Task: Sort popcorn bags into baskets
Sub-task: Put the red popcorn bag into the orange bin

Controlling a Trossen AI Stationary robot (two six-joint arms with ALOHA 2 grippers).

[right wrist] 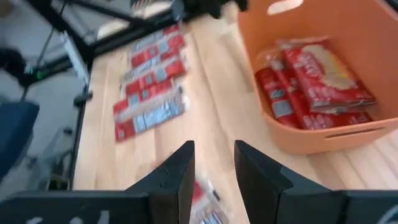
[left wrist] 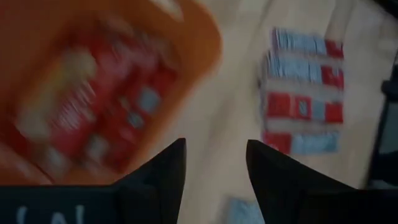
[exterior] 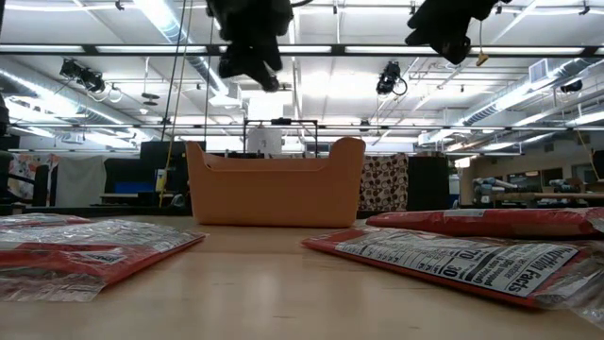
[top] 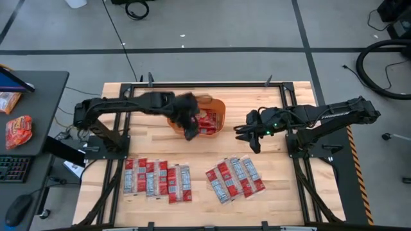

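Observation:
The orange basket (top: 217, 109) stands at the table's far middle with several red popcorn bags (right wrist: 314, 81) lying inside it. My left gripper (top: 191, 131) hangs open and empty above the basket's near left rim (left wrist: 205, 56). My right gripper (top: 252, 138) is raised to the right of the basket, open with nothing between its fingers (right wrist: 214, 171). More popcorn bags lie flat on the wood near the front edge: a row (top: 157, 179) on the left and a fanned group (top: 234, 178) on the right.
Bare wood (top: 212, 151) lies between the basket and the two groups of bags. Black arm mounts (top: 106, 144) (top: 308, 144) stand at both sides of the table. A side desk on the left holds a larger orange-red packet (top: 18, 129) and a keyboard (top: 13, 168).

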